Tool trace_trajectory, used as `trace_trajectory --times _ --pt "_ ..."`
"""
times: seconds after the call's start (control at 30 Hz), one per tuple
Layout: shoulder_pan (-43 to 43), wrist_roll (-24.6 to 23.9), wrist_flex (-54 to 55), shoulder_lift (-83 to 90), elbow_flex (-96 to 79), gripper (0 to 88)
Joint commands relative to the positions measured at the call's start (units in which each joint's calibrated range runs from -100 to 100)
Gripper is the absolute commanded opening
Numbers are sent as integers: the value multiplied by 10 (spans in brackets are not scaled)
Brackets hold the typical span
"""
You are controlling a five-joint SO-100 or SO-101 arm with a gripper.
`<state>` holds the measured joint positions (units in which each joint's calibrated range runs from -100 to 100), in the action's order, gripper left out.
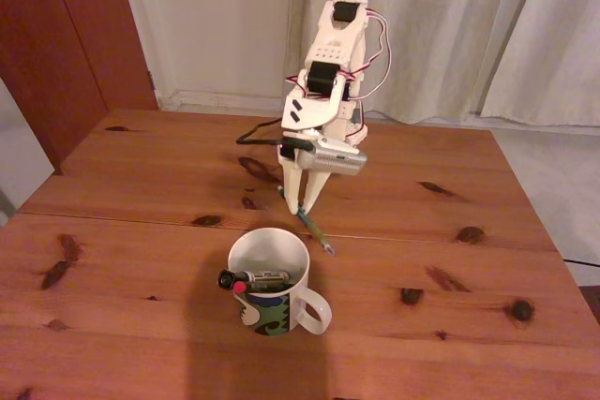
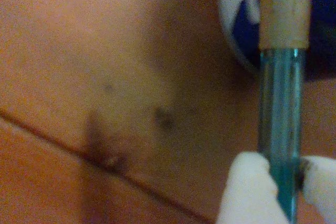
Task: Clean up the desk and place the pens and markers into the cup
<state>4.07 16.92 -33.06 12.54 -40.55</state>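
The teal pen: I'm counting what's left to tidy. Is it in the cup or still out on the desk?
Out. The teal pen is held above the desk behind the cup, with the gripper closed around its barrel in the wrist view.

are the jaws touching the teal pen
Touching. In the wrist view both white fingers press against the teal pen, one on each side.

Behind my tabletop's far edge: pale pleated curtains (image 1: 441, 25) w/ white wall (image 1: 211, 16) beside them, reddish-brown wood door (image 1: 70, 39) at far left corner. Light floor (image 1: 553, 185) past right edge. Warm, dim lighting.
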Motion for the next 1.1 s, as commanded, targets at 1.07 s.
trace_trajectory --times 1.07 --pt "19 -189 223 -126 296 8"
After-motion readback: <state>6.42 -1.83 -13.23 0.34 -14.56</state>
